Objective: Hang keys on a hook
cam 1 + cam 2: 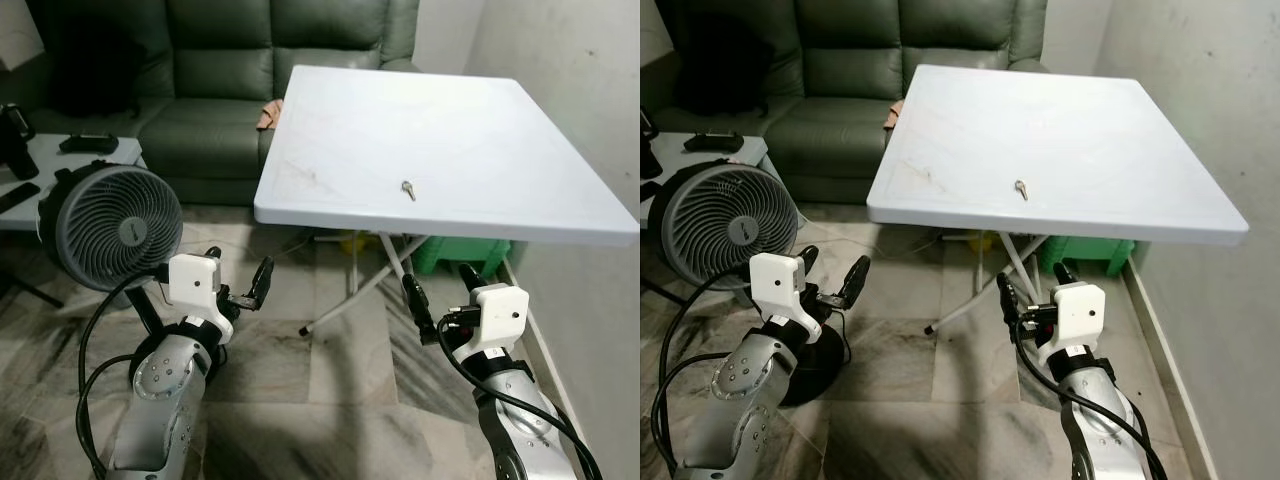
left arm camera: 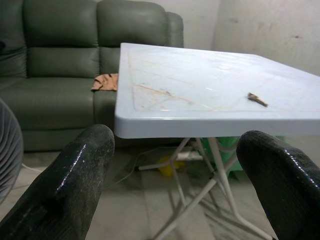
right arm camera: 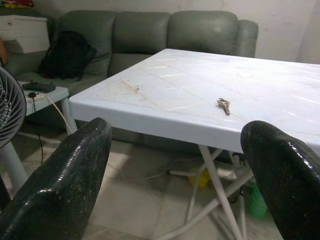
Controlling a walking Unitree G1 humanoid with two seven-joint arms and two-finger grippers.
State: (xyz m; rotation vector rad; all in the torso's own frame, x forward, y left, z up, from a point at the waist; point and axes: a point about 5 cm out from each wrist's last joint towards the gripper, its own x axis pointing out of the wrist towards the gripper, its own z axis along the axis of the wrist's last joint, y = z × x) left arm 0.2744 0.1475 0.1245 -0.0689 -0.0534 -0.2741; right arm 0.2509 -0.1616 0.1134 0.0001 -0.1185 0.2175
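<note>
1. A white plastic folding table (image 1: pixel 450 140) stands ahead of the robot, its smooth square top faintly scuffed with brownish marks near the left edge, on crossed white metal legs.
2. The keys (image 1: pixel 408 189) lie flat on the tabletop, towards the near edge, small and metallic, touching nothing else; how many there are is too small to tell.
3. Behind the table sits a dark green leather sofa (image 1: pixel 250 60) with padded cushions, and an orange cloth (image 1: pixel 268 115) rests on its seat by the table's far left corner.
4. On the marble-patterned tile floor to the left stands a round grey fan (image 1: pixel 112 225) with a ribbed grille.
5. The left gripper (image 1: pixel 240 290) is held up at about tabletop height, in front of the table's near edge, its two black rubbery fingers spread wide apart and holding nothing.
6. The right gripper (image 1: pixel 442 295) is raised likewise in front of the table's near edge, fingers also spread wide, nothing between them.
7. A green stool (image 1: pixel 465 255) under the table is mostly hidden by the tabletop.
</note>
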